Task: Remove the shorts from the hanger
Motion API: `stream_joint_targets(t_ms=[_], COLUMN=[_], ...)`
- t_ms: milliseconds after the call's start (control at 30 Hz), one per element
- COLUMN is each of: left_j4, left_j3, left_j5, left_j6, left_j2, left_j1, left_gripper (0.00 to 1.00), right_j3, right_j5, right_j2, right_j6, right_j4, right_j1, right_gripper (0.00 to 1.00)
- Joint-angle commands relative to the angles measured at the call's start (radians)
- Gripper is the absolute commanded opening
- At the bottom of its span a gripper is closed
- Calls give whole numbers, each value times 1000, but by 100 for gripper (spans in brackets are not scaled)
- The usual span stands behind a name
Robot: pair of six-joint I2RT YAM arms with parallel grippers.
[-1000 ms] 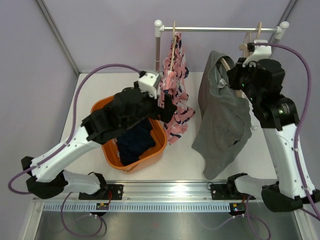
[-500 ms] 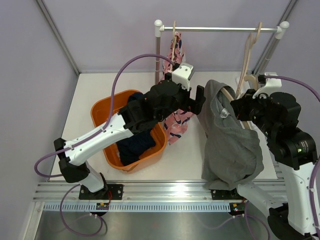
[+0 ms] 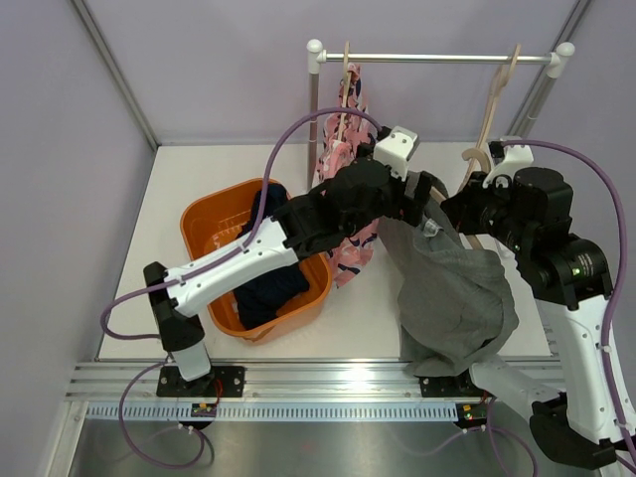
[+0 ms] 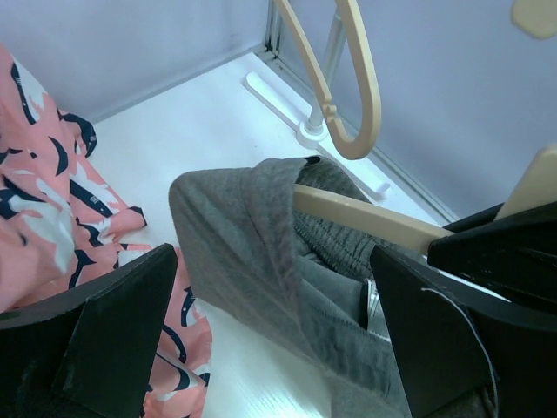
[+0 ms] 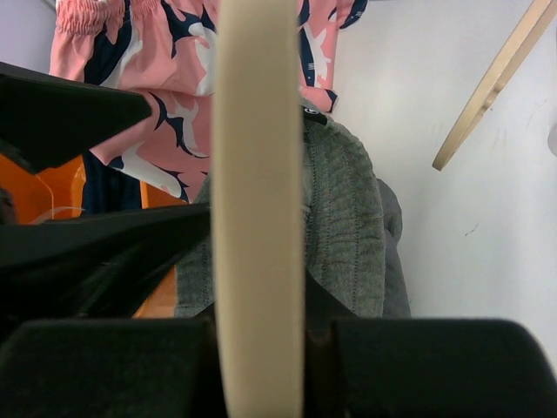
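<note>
Grey shorts [image 3: 452, 298] not off yet: our right pincer [image 5: 258, 335] clamps the hanger [image 5: 257, 174], left pincer [image 4: 274, 261] gapes wide around them. Navy shorts [image 3: 263, 283] look done, pink shorts [image 4: 52, 200] left of it waiting.

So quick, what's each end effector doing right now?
Left end effector: open, one finger either side of the grey shorts.
Right end effector: closed, holding the cream hanger.

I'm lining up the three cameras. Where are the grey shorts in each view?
Top external: grey shorts right of centre, lower half.
Left wrist: grey shorts centre, draped over the wooden hanger.
Right wrist: grey shorts centre right, behind the hanger.
Shared landmark: pink patterned shorts, left of them in every view.
</note>
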Motion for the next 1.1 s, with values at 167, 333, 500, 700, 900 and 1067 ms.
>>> stream_joint_targets(t_ms=[167, 333, 500, 700, 900, 1067], left_j4=[-30, -26, -29, -3, 20, 13], left_j3=[87, 84, 92, 93, 110, 141], left_j5=[-61, -93, -106, -29, -46, -26], left_j6=[15, 25, 23, 22, 23, 0], left_j2=[82, 97, 114, 132, 158, 211], left_j1=[-3, -1, 22, 83, 143, 206], left_gripper=[95, 81, 56, 25, 0, 0], right_j3=[39, 43, 52, 69, 89, 109], right_j5=[-28, -32, -34, -63, -81, -90], right_j2=[-15, -20, -27, -30, -38, -55], right_j6=[8, 5, 5, 4, 2, -1], right_j4=[61, 56, 47, 35, 18, 4], right_j1=[11, 11, 13, 11, 13, 11], right_gripper=[0, 0, 0, 0, 0, 0])
